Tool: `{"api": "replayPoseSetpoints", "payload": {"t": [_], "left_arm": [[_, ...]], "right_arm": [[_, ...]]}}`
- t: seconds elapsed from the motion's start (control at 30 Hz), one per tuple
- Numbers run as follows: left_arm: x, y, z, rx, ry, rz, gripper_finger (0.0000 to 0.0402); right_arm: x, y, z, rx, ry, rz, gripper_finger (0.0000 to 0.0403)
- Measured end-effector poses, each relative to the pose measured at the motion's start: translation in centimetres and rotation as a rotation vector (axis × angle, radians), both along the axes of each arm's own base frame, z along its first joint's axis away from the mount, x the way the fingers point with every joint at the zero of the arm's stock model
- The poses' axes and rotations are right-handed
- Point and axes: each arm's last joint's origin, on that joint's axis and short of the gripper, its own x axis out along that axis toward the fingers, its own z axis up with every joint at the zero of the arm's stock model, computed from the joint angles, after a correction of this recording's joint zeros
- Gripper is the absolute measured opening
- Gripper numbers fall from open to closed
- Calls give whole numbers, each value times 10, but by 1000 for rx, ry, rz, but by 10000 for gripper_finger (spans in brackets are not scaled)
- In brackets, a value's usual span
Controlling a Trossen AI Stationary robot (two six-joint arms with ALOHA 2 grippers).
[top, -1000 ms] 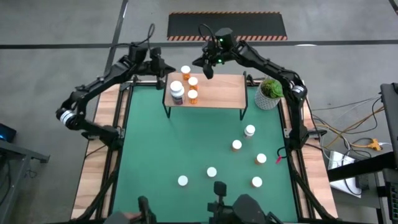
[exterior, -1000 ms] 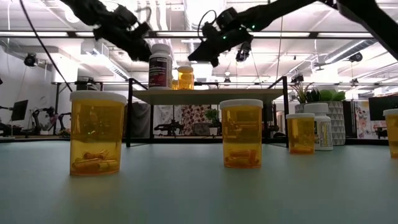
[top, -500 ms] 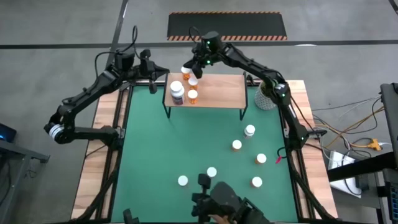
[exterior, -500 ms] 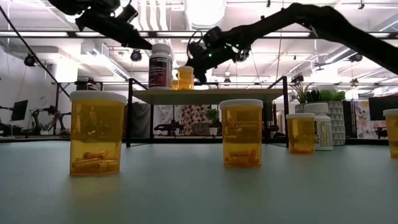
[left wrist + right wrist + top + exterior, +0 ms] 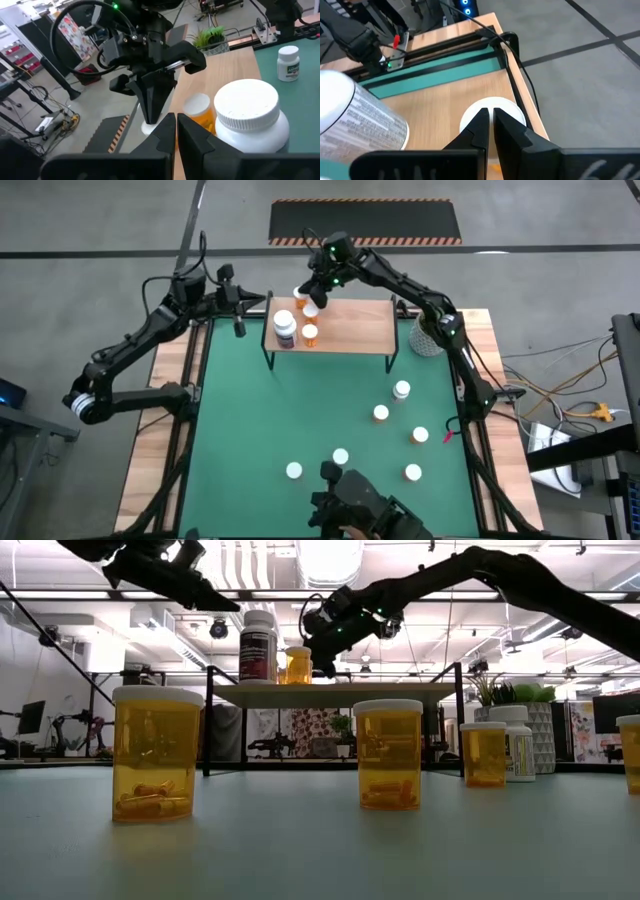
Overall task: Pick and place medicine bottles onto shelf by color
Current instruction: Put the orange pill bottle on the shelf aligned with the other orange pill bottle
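The shelf (image 5: 345, 326) stands at the far end of the green mat (image 5: 300, 410), and everything else is placed from it. At its far left corner the right gripper (image 5: 313, 288) hangs just above a white-capped orange bottle (image 5: 299, 293); in the right wrist view its two dark fingers (image 5: 470, 131) lie almost together with only a thin slit between them, nothing held, and they cover the near part of that bottle's cap (image 5: 497, 107), so contact with the cap cannot be told. The left gripper (image 5: 238, 321) sits just off the shelf's left end, above the table edge; in the left wrist view its fingers (image 5: 165, 135) are likewise drawn nearly together and empty. On the shelf's left part stand the large white-and-dark bottle (image 5: 284, 326), an orange bottle (image 5: 310, 333) just beside it and another orange bottle (image 5: 310, 311) behind that one; in the low view the large bottle (image 5: 258, 645) hides most of what stands behind it, and only one orange bottle (image 5: 298, 665) shows clearly. Beyond the shelf's right end the plant pot (image 5: 428, 340) is largely hidden by the right arm. In front of the shelf, on the mat, six white-capped bottles stand well apart, the nearest to the shelf a small white-bodied one (image 5: 401, 390); from above their bodies are hidden under the caps. A dark object at the near table edge (image 5: 365, 502) is cut off
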Motion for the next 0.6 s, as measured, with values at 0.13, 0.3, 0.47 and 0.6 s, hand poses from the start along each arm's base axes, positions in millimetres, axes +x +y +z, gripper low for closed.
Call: {"api": "replayPoseSetpoints", "payload": {"t": [0.13,0.3,0.47,0.6], "left_arm": [[-1,-1,1,4,-4,0,0],[-1,-2,1,-16,-14,5,0],[-1,-2,1,-21,-14,5,0],[-1,-2,1,-21,-14,5,0]], "right_arm": [[-5,3,8,-16,31,2,18],[-10,7,16,-45,69,7,18],[-13,9,13,-67,118,12,18],[-13,8,13,-77,113,14,18]]}}
